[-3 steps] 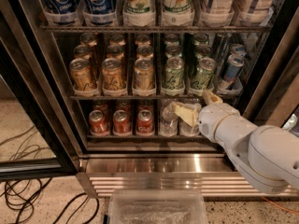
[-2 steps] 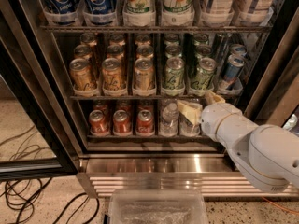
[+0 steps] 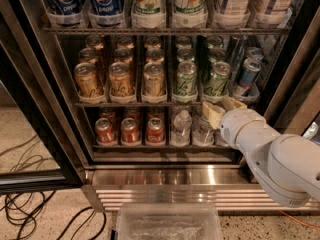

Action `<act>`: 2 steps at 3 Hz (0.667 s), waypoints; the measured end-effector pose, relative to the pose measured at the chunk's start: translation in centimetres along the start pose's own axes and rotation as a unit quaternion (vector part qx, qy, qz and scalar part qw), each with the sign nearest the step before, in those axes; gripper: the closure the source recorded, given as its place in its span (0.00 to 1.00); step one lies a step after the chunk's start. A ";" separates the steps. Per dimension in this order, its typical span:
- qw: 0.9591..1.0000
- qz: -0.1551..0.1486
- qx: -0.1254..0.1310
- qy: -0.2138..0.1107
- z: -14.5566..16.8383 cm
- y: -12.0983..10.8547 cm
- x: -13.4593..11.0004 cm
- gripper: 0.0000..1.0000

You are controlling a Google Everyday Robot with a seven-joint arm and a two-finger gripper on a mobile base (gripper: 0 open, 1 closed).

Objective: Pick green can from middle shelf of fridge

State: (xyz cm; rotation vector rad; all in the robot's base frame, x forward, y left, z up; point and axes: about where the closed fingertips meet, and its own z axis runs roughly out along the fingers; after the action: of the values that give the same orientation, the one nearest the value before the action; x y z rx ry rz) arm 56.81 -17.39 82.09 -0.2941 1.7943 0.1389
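The fridge [image 3: 150,174] stands open in front of me. Its middle shelf [image 3: 125,103] holds gold cans on the left, two lanes of green cans and a slim blue can [image 3: 246,74] at the right. The front green cans stand at the shelf edge, one left [image 3: 186,79] and one right [image 3: 216,79]. My gripper [image 3: 223,109] is on a white arm coming from the lower right. It sits just below and in front of the right green can, at the shelf's front edge. Its beige fingers [image 3: 213,115] are apart and hold something between them.
Big Pepsi and 7UP bottles [image 3: 147,4] fill the rack above. Red cans [image 3: 130,130] and water bottles [image 3: 181,126] fill the rack below. The glass door [image 3: 30,134] hangs open at left. Cables [image 3: 25,214] lie on the floor. A clear plastic bin [image 3: 167,224] sits at the bottom.
My gripper has moved a little right, from in front of the water bottles toward the middle shelf's edge under the right green can. The cans have not moved.
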 end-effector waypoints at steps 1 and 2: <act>1.000 0.003 0.010 -0.016 0.1 -0.6 -1.0 0.51; 0.999 -0.001 0.011 -0.030 0.4 -0.5 -2.2 0.49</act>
State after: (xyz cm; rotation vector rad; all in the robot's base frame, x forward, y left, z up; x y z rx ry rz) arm 57.77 -17.50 84.12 -0.2729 1.7349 0.1263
